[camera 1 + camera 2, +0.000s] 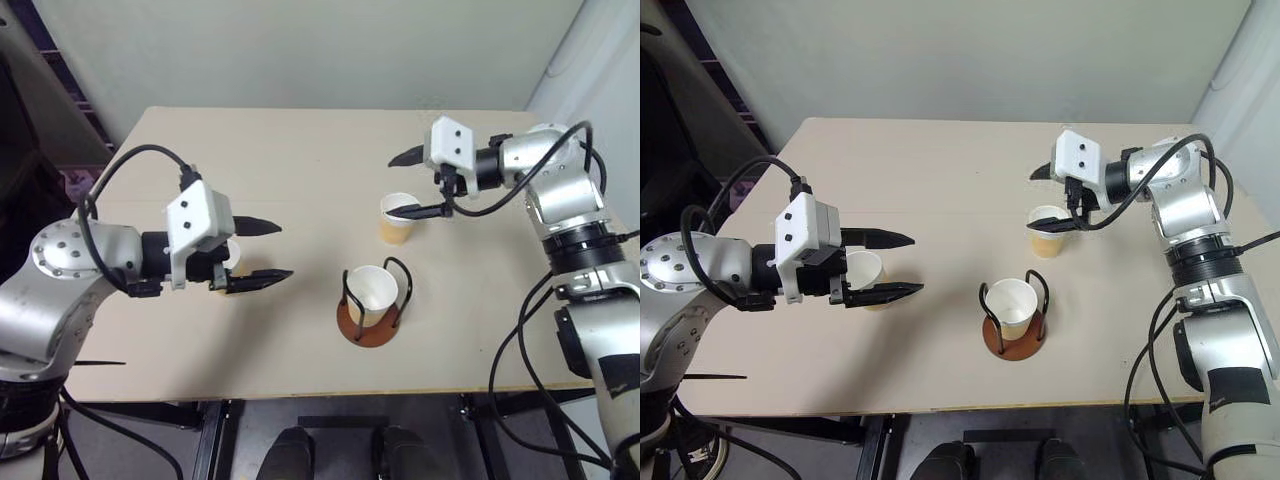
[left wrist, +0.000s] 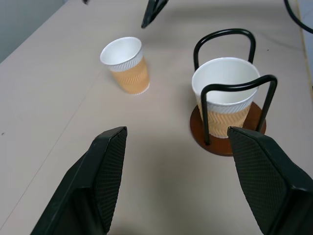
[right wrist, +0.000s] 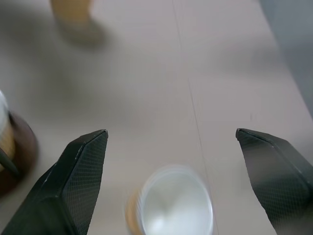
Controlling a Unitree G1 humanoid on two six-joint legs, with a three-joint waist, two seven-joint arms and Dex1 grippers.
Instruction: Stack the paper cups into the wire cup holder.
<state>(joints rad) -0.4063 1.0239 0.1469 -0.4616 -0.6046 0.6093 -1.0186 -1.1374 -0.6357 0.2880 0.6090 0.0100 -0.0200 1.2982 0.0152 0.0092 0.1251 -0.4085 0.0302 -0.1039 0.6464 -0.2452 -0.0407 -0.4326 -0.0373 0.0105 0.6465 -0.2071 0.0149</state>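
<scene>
Cups are standing upright on the table (image 1: 300, 150): one (image 1: 372, 292) sitting inside the wire cup holder (image 1: 375, 320) near the front edge, another (image 1: 398, 217) under the spread right gripper (image 1: 412, 183), a third (image 1: 865, 275) behind the spread, empty left gripper (image 1: 262, 250).

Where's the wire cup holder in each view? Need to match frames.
Left eye: holder just below centre.
Right eye: holder same spot.
Left wrist: holder just beyond the left tool.
Right wrist: holder base cut by the frame edge.
Shared landmark: loose cup under the right tool.
</scene>
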